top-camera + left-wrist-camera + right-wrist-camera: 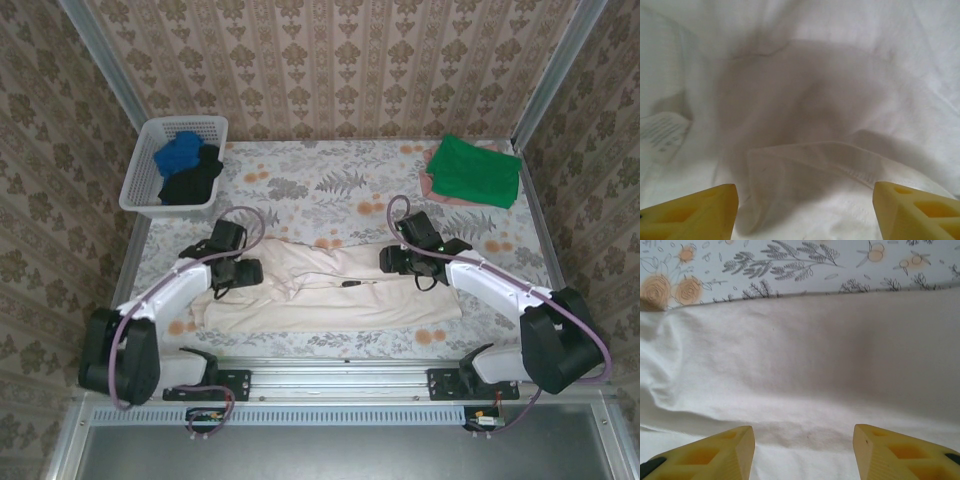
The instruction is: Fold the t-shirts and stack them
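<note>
cream t-shirt by near edge; left hand, right hand parted above.

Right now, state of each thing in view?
Cream shirt, spread out, rumpled at left.
Green shirt, folded, on pink shirt.
Blue shirt, bunched in basket.
Black shirt, bunched in basket.
Left fingers, open, over cream shirt.
Right fingers, open, over cream shirt.

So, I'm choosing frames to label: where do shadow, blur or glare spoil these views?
Left wrist: a broad dark shadow covers the cream t-shirt, and its care label is too soft to read. Right wrist: milder shadow on the picture's right side, floral tablecloth sharp. Top external: even light, no glare, black shirt lacks detail.
</note>
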{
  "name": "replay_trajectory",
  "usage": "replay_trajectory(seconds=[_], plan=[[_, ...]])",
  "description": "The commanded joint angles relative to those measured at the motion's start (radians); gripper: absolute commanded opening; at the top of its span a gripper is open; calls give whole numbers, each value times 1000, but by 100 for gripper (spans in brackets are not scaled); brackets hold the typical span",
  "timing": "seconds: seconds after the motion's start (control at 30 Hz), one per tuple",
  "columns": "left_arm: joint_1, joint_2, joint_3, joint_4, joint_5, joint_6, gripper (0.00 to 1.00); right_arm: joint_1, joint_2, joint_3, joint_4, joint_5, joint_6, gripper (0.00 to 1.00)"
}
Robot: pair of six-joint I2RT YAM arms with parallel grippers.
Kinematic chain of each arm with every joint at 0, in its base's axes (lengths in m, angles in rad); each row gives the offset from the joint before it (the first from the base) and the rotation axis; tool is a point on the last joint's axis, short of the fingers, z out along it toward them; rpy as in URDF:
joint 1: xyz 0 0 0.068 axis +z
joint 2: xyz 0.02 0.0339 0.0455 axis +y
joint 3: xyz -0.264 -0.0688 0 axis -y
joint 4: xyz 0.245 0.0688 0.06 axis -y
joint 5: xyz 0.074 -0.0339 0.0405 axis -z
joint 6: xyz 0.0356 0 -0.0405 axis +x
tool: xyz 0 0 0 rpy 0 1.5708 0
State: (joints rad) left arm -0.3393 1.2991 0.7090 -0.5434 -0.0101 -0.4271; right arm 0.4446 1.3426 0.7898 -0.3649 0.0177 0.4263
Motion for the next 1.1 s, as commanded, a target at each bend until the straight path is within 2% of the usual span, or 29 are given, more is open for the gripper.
replay_trajectory(seconds=[0.0,0.07,0.17,0.27,0.37,0.5,0.57,0.63,0.73,0.83,0.87,0.93,1.07], plan=[[14,67,62,25,79,94,66,-4,2,44,-3,-2,6,57],[13,96,80,-1,81,97,49,-4,-3,42,-9,4,6,56],[4,54,61,-15,98,88,22,-6,-12,25,-9,17,4,57],[-23,-49,24,-47,89,70,12,-6,-10,15,-9,19,6,57],[-62,-162,-27,-87,48,32,9,-6,1,16,-5,11,8,57],[-109,-332,-133,-85,20,-18,10,-6,25,34,-13,-7,8,57],[-171,-440,-214,-12,49,-34,12,-5,35,48,-17,-25,8,57],[-223,-552,-285,37,34,-79,16,-3,42,62,-22,-41,9,56],[-297,-743,-377,55,-16,-145,16,19,43,87,-21,-64,10,56],[-323,-919,-423,11,-65,-188,18,81,75,126,-9,-44,-6,56],[-324,-969,-429,5,-79,-194,22,106,88,140,0,-27,-10,56],[-325,-1035,-426,-15,-120,-198,23,159,132,176,20,-20,-5,56],[-326,-1049,-370,-32,-196,-166,16,302,306,327,49,12,6,53]])
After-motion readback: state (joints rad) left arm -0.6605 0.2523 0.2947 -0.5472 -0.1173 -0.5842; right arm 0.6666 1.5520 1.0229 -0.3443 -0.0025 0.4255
